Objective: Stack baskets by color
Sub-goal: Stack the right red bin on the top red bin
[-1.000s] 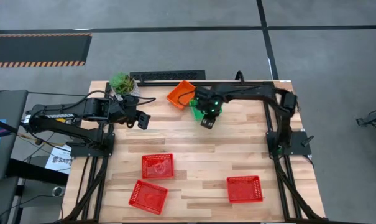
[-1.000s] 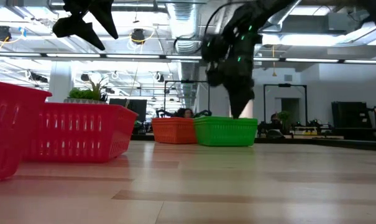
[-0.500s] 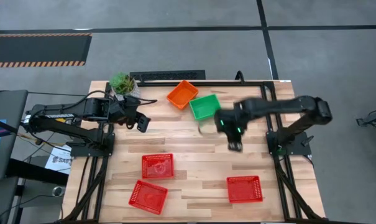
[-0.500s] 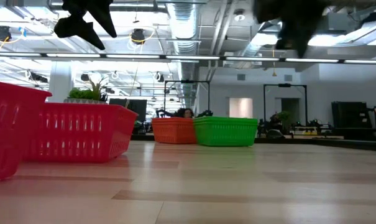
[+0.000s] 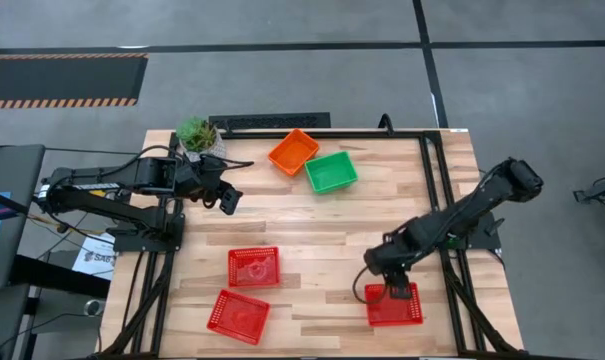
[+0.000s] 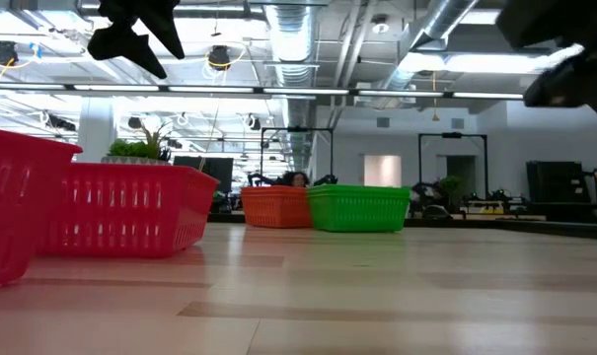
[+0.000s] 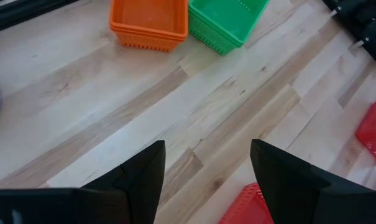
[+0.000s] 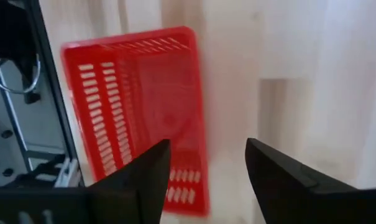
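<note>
Right claw (image 5: 390, 291) over the lone red basket (image 5: 393, 304) at the worktop (image 5: 322, 225) near-right corner, fingers (image 8: 144, 180) spread apart, nothing between them; wrist view looks down into that basket (image 8: 138, 112), empty. Can't tell if touching the rim.

Left claw (image 5: 225, 197) hanging above the worktop near the far-left side, just off the plant (image 5: 198, 134); fingers (image 7: 138, 180) parted, empty, bare wood below.

Orange basket (image 5: 293, 151) and green basket (image 5: 331, 171) side by side at far-centre edge, touching or nearly. Orange looks stacked in left wrist view (image 7: 149, 23); count unclear.

Two more red baskets near-left: one (image 5: 254, 267) just above the other (image 5: 238, 315), close, not nested.
</note>
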### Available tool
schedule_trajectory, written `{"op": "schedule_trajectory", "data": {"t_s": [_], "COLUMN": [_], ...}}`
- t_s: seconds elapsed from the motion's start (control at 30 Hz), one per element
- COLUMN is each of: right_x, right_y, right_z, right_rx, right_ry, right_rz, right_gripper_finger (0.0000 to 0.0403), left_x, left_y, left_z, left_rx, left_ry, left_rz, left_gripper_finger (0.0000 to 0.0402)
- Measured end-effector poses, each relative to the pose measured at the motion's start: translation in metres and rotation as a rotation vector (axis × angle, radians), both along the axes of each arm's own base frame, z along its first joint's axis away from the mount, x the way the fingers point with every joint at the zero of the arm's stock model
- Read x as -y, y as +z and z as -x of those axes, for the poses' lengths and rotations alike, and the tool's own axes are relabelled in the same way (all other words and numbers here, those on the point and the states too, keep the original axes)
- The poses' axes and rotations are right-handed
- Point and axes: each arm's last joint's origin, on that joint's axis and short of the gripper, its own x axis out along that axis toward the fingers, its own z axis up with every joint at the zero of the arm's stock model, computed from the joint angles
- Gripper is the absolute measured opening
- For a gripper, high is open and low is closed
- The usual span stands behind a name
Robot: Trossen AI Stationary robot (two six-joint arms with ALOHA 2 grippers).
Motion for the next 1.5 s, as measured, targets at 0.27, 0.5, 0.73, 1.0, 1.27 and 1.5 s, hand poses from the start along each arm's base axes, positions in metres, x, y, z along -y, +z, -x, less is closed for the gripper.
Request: {"op": "schedule_trajectory", "data": {"t_s": [0.27,0.5,0.73,1.0,1.27,1.5], "right_x": [-0.004,0.001,-0.002,0.017,0.054,0.082], "right_y": [-0.033,-0.053,-0.056,-0.053,-0.023,0.020], "right_z": [0.015,0.025,0.020,0.002,-0.039,-0.073], "right_rx": [-0.043,-0.081,-0.019,0.057,0.277,0.587], "right_ry": [-0.013,-0.029,-0.029,-0.163,-0.328,-0.361], "right_rz": [0.018,0.038,0.001,-0.018,-0.022,-0.022], "right_gripper_finger": [0.0218,0.0199,0.0072,0.0012,0.0007,0.0006], "left_x": [0.000,0.000,0.000,0.000,0.000,0.001], "left_y": [0.000,0.000,0.000,0.000,-0.001,-0.003], "left_z": [0.000,0.000,0.000,0.000,0.001,0.004], "left_rx": [0.000,0.001,0.001,-0.001,-0.018,-0.051], "left_ry": [0.001,0.001,0.002,0.000,-0.009,-0.003], "left_rz": [0.000,0.001,0.001,-0.002,0.007,0.014], "left_gripper_finger": [0.0224,0.0224,0.0224,0.0224,0.0224,0.0224]}}
